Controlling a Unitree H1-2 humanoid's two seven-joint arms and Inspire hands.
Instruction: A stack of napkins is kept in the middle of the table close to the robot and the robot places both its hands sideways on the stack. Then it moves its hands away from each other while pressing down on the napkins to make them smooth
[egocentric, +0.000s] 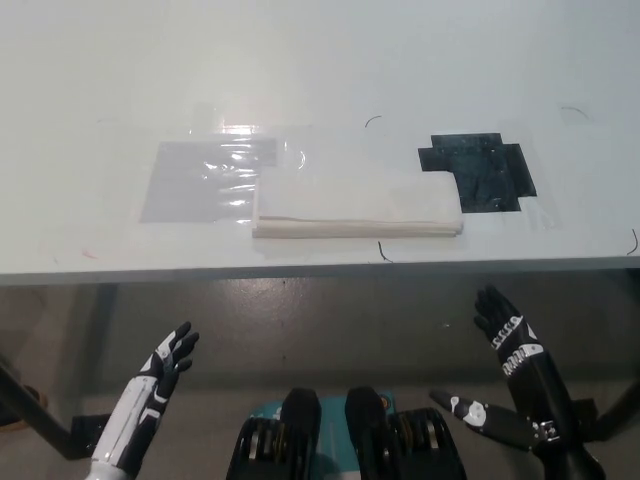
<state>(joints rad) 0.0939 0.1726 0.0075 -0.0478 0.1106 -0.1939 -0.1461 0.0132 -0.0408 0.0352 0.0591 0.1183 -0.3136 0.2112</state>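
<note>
White table (320, 70), seen from above. The stack of napkins (356, 207) lies near the front edge at the middle, long axis running left to right, between a grey taped patch (200, 180) and a black taped patch (480, 172), overlapping both. Both hands hang below the table edge, empty with fingers spread: right hand (506, 335), edge-on, pointing up; left hand (166, 360), tilted. Both forearms are cut off by the frame.

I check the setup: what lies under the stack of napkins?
The stack of napkins rests on the white table, between grey film and black patch. Directly beneath it is hidden.
</note>
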